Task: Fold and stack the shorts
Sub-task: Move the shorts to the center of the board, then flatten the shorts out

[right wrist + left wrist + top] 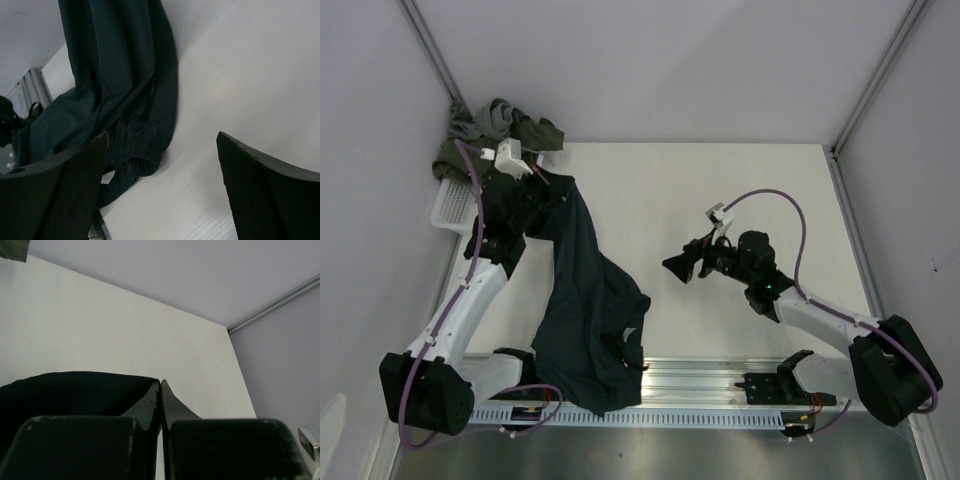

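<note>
The dark navy shorts [585, 300] hang stretched from my left gripper [548, 180] down across the table, and their lower end drapes over the front rail. That gripper is shut on a corner of them; in the left wrist view its fingertips [161, 384] are pressed together with dark cloth [70, 392] beside them. My right gripper [678, 266] is open, low over the table just right of the shorts and pointing at them. In the right wrist view the shorts' ribbed waistband [137, 152] lies just ahead of the left finger [75, 190]. Olive green shorts [510, 125] lie crumpled at the back left.
A white mesh basket [448, 205] stands at the back left corner under the olive shorts, beside the left arm. Grey walls close in the table on three sides. A metal rail [720, 385] runs along the near edge between the arm bases.
</note>
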Tool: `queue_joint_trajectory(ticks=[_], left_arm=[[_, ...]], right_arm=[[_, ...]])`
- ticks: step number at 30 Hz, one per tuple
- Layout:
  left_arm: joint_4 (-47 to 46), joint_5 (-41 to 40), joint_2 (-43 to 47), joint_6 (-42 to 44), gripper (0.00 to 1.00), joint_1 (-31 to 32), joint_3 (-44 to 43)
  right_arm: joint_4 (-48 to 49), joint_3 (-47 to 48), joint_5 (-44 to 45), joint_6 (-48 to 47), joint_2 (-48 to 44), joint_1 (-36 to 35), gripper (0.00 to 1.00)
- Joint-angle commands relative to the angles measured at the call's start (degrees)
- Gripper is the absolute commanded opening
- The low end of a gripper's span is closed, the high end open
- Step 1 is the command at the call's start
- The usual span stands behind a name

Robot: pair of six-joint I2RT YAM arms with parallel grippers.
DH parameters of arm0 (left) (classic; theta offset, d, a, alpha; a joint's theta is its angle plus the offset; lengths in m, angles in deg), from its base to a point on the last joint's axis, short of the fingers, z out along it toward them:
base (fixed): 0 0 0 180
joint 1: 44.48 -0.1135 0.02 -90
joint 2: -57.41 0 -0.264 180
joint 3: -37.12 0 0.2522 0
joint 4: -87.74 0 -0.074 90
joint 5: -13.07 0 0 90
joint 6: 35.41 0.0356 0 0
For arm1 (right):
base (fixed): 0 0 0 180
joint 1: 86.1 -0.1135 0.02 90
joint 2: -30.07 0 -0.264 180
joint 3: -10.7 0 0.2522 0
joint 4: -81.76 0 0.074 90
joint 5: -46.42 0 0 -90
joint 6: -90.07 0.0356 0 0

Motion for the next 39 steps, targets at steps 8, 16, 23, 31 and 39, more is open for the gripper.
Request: queue_joint_trajectory(ticks=[8,16,23,31,39], left_arm=[[2.58,-6.94,6.23,4.62,0.0,0.46,-3.41],[6.46,-7.91,9.76,6.03,0.0,0.55,-2.62],[6.28,-8.26,11.17,6.03,0.0,0.55,-0.25],[6.81,-8.09,12.22,5.94,0.0,0.55,0.54],[7.6,-7.47,13.45,5.86,0.0,0.55,1.16]], right_arm=[[-4.6,12.09,-9.61,-1.11,15.79,-7.17,0.69],[-15.43,11.84,-1.09,6.25,12.65,-13.59,0.65],[-17.03,7.8,4.92,13.28,9.55,-18.78,0.6],[-8.17,1.47,16.67,34.98,6.56,-24.75,0.7],[-3.05,1.46,20.27,42.55,11.91,-25.03,0.68]])
